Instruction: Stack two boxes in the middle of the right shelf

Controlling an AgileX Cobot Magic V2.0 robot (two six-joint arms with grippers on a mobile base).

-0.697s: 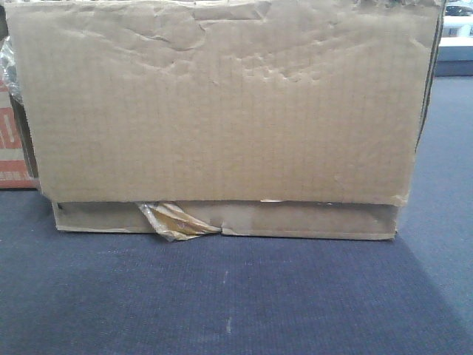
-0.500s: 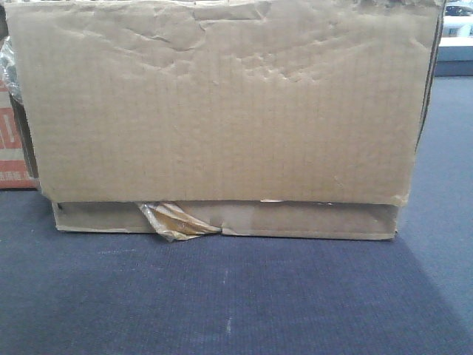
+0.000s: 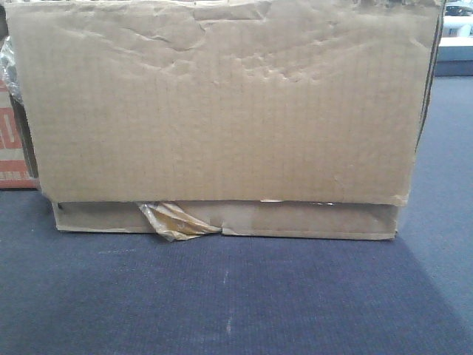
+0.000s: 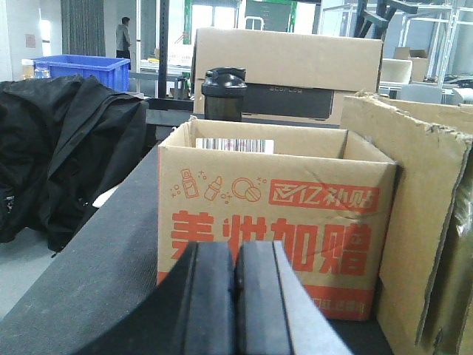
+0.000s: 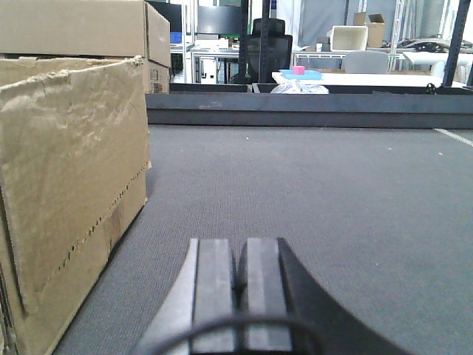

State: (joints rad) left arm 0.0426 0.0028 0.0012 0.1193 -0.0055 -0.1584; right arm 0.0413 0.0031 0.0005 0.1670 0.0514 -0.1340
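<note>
The left gripper (image 4: pixel 236 259) had its two black pads pressed flat against each other, with nothing caught between them. At 12 o'clock from it, close ahead, stood an open-topped red-and-white printed cardboard carton (image 4: pixel 272 222) on a dark carpeted surface (image 4: pixel 103 281). At 2 o'clock, just beside the carton's right side, rose the ragged-edged wall of the tall, wide plain brown corrugated cardboard box (image 4: pixel 417 222). At 10 o'clock lay a crumpled black jacket (image 4: pixel 66 148). Behind the carton stood a black plastic shaker bottle (image 4: pixel 223 95), and farther back another brown cardboard box (image 4: pixel 288 55) and a blue plastic bin (image 4: pixel 81 70).

The right gripper (image 5: pixel 238 259) likewise had its pads closed on each other and held nothing. It sat low over the grey carpet, and the tall brown box stood at 10 o'clock from it, near but apart.

In the front-facing view the tall brown box (image 3: pixel 222 103) stood with a flap folded down over its front, and a crumpled yellowish tape strip (image 3: pixel 174 220) hung at its front, at 7 o'clock under the flap. The box sat on the carpet, with the printed carton just visible at 9 o'clock.
</note>
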